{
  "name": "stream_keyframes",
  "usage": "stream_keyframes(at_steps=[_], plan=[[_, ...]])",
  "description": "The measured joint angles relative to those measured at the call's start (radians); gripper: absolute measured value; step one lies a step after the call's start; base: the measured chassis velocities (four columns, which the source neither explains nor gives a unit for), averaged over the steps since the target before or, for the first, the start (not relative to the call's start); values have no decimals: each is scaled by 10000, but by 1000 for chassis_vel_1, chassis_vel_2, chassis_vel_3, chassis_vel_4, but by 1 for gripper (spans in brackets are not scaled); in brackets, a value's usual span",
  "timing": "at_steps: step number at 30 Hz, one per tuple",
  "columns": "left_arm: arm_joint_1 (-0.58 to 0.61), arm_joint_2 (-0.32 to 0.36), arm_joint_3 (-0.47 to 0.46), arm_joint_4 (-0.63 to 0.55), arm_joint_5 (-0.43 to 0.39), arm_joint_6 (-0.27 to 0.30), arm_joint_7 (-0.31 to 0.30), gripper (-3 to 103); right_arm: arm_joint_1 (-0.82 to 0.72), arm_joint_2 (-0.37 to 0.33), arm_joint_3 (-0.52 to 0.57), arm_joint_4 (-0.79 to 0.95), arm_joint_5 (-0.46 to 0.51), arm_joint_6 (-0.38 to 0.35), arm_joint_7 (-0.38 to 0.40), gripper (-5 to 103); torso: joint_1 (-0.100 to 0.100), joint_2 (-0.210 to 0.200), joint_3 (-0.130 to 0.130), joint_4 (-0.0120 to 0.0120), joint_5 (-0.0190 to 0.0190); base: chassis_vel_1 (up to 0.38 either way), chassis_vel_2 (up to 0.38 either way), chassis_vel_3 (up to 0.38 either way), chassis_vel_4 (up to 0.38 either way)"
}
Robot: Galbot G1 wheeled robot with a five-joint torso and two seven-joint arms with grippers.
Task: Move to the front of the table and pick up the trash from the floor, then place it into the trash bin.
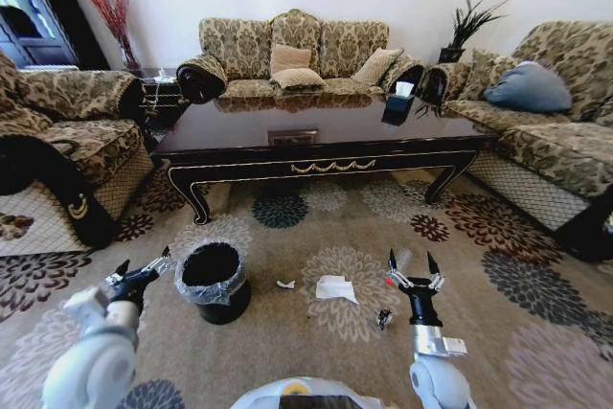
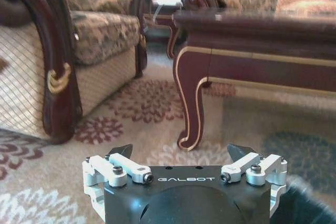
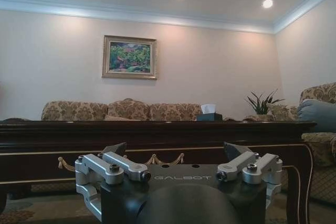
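You are looking at a living room with a floral carpet (image 1: 316,227), patterned sofas on three sides and the long dark table (image 1: 326,146) across the middle, at about 12 o'clock from the robot. A black tissue box (image 1: 397,105) sits on the tabletop toward 1 o'clock.

Starting at your left, the left gripper (image 1: 146,270) hangs low over the carpet at roughly 10 o'clock, its fingers spread apart and holding nothing; the left wrist view shows the same spread tips (image 2: 181,153) facing a curved table leg (image 2: 190,100) and an armchair (image 2: 63,51). Just beside it, at 11 o'clock, stands the trash bin (image 1: 212,282) with its crinkled liner, on the carpet in front of the table.

Moving right, the trash lies on the floor near 12 o'clock: a tiny white scrap (image 1: 285,284), then the crumpled white paper (image 1: 335,288), then a small dark bit (image 1: 384,318) close to the right arm.

At 1 o'clock the right gripper (image 1: 414,267) points upward, fingers likewise apart and empty. Its wrist view looks level across the table edge (image 3: 157,135) toward the far sofa (image 3: 121,111) and a framed painting (image 3: 129,57).
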Motion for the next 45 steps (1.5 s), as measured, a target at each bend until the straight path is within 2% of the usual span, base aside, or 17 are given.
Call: stream_keyframes(at_steps=[3, 7, 11, 14, 17, 19, 28, 30, 33, 37, 41, 42, 44, 45], plan=[[-41, 116, 156, 735, -130, -87, 321, 100, 90, -24, -199, -128, -9, 26, -16, 100, 0, 0, 0, 3, 2, 0, 0, 0, 0], [-34, -66, 203, 1165, -179, 46, 379, 100, 244, -95, -482, -259, -11, 26, -24, 100, 0, 0, 0, 5, 3, 0, 0, 0, 0], [-121, -207, 358, 1550, -359, -137, 484, 100, 301, -132, -632, -388, -13, 26, -29, 100, 0, 0, -1, 4, 3, 0, 0, 0, 0], [-311, -391, 505, 2009, -445, -748, 779, 100, 371, -140, -718, -506, -10, 26, -29, 100, 0, 0, -1, 1, 3, 0, 0, 0, 0], [-387, -486, 539, 2160, -485, -1042, 973, 100, 403, -144, -760, -563, -9, 29, -29, 100, 0, 0, -1, 2, 4, 0, 0, 0, 0], [-476, -639, 619, 2344, -492, -1441, 1315, 100, 452, -137, -810, -705, 0, 53, -29, 100, 0, 0, -1, 2, 4, 0, 0, 0, 0], [-691, -1241, 923, 3031, -145, -2062, 1851, 100, 612, -117, -932, -910, 23, 59, -21, 100, 0, 0, -1, 2, 5, 0, 0, 0, 0], [-782, -1501, 1042, 3391, 263, -2439, 2293, 100, 698, -131, -956, -984, 29, 45, -17, 100, 0, 0, -1, 2, 5, 0, 0, 0, 0], [-828, -1753, 1233, 3616, 495, -2659, 2489, 100, 756, -140, -968, -1073, 39, 33, -10, 100, 1, 0, -1, 2, 5, 0, 0, 0, 0], [-877, -1957, 1412, 3703, 567, -2669, 2446, 100, 760, -144, -968, -1133, 56, 32, -7, 100, 0, 0, -1, 2, 5, 0, 0, 0, 0], [-924, -2152, 1547, 3727, 590, -2544, 2095, 100, 754, -170, -938, -1147, 113, 31, -6, 100, 0, 1, -2, 4, 11, 0, 0, 0, 0], [-929, -2177, 1560, 3719, 586, -2494, 2002, 103, 751, -188, -925, -1147, 144, 32, -6, 100, 0, 1, -3, 4, 12, 0, 0, 0, 0], [-954, -2209, 1567, 3709, 597, -2387, 1790, 96, 748, -223, -883, -1147, 184, 31, -4, 100, 0, 2, -3, 4, 12, 0, 0, 0, 0], [-954, -2209, 1567, 3709, 597, -2387, 1790, 96, 748, -223, -883, -1147, 184, 31, -4, 100, 0, 2, -3, 4, 12, 0, 0, 0, 0]])
